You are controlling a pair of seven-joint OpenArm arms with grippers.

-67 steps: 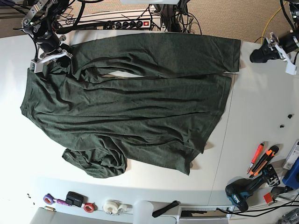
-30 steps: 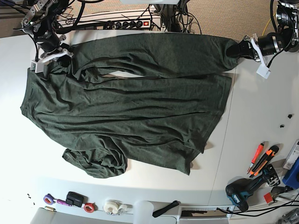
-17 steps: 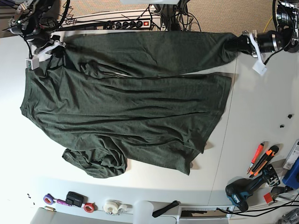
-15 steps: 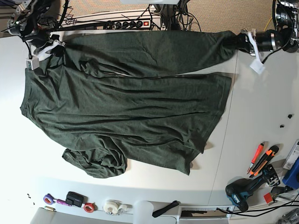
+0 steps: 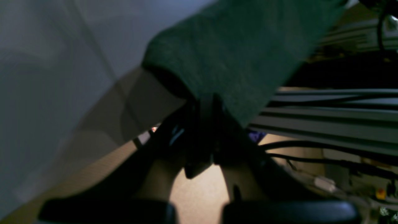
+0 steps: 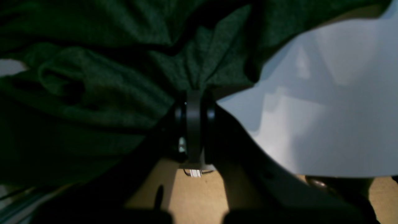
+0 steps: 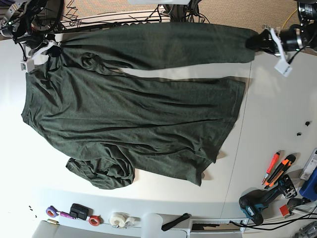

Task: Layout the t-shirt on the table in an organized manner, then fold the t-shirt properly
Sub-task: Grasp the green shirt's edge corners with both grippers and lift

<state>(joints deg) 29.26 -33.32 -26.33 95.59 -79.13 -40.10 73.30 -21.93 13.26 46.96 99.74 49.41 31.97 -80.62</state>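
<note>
My base view looks straight down on the table [image 7: 277, 99]. Each wrist view sits close behind its gripper, sharing the shirt [image 7: 138, 114] with the base view.

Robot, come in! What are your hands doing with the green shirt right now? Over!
Left gripper shut on the t-shirt, right gripper shut on its other far corner. Far edge lifted and stretched between them; rest on the table. Nothing blocking.

Dark green t-shirt [image 7: 133, 119] spread wrinkled across white table [image 7: 267, 124]; far edge lifted taut.
</note>
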